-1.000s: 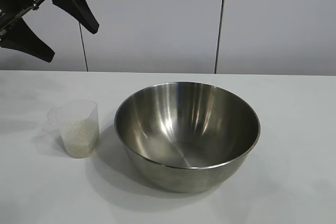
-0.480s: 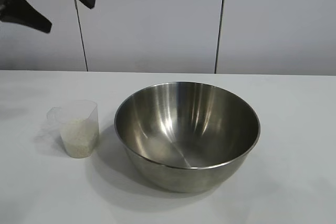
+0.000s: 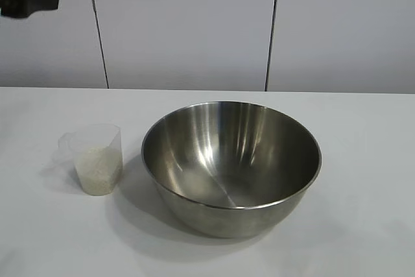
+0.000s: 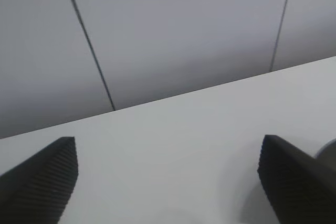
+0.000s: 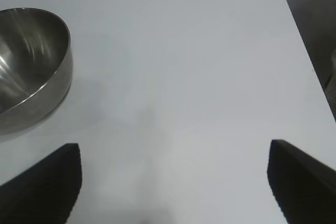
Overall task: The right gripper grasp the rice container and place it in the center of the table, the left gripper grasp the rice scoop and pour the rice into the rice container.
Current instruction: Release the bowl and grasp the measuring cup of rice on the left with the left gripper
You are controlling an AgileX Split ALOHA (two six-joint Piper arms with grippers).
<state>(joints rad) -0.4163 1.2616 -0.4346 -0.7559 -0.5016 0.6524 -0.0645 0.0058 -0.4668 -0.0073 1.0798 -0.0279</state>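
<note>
- A white table (image 3: 363, 160) fills the lower part of the exterior view, with a pale panelled wall (image 3: 188, 24) behind its far edge.
- The rice container (image 3: 231, 163) – a wide, shiny steel bowl – stands upright near the middle of the table, somewhat toward the near edge. Nothing can be made out inside it.
- The rice scoop (image 3: 94, 158), a small translucent plastic cup, stands upright on the table just beside the bowl, on the side toward the table's left edge. The two do not touch.
- White rice (image 3: 98, 170) fills roughly the lower half of the scoop.
- The left gripper (image 4: 168, 182) appears in the exterior view only as a dark shape at the upper left corner, high above the table and well apart from the scoop. From its own wrist camera, its two black fingers (image 4: 39, 179) stand wide apart with nothing between them – only bare table and wall beyond.
- The right gripper (image 5: 173, 184) is seen only from its wrist camera. Its fingers (image 5: 302, 179) are spread wide and hold nothing. It hovers over bare table, with the bowl off to one side and a rounded table corner ahead.
</note>
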